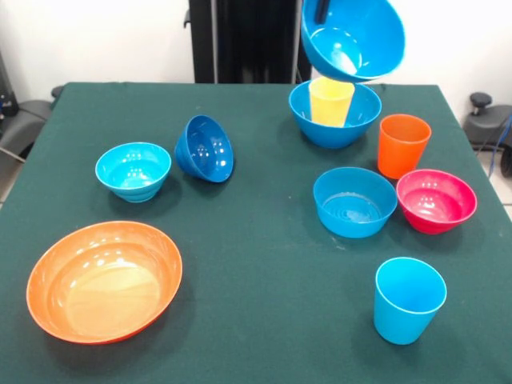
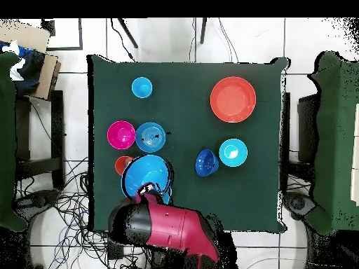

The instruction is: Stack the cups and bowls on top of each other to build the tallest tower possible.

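Plastic pieces total seven bowls and three cups.

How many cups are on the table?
3: a yellow cup inside the far blue bowl, an orange cup beside that bowl, a light blue cup at the near edge.

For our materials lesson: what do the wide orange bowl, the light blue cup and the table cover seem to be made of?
Wide orange bowl: probably plastic, glossy, with bright light glints inside.
Light blue cup: likely the same smooth plastic, evenly coloured with a soft sheen.
Table cover: apparently dark green cloth, matte, without reflections.
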`<action>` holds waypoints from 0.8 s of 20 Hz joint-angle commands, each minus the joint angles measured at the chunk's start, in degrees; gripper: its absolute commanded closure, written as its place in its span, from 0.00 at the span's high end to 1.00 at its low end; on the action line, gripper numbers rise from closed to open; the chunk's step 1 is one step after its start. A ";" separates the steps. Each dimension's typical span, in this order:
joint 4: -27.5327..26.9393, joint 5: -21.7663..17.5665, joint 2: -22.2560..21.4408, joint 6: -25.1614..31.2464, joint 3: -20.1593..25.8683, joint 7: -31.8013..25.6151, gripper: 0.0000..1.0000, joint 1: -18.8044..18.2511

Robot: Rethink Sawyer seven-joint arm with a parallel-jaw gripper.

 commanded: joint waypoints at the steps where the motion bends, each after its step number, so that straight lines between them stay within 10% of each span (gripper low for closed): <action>1: 3.32 3.66 1.22 1.43 5.08 7.01 0.00 2.47; 16: 3.61 5.41 2.53 -0.94 4.75 5.80 0.00 2.53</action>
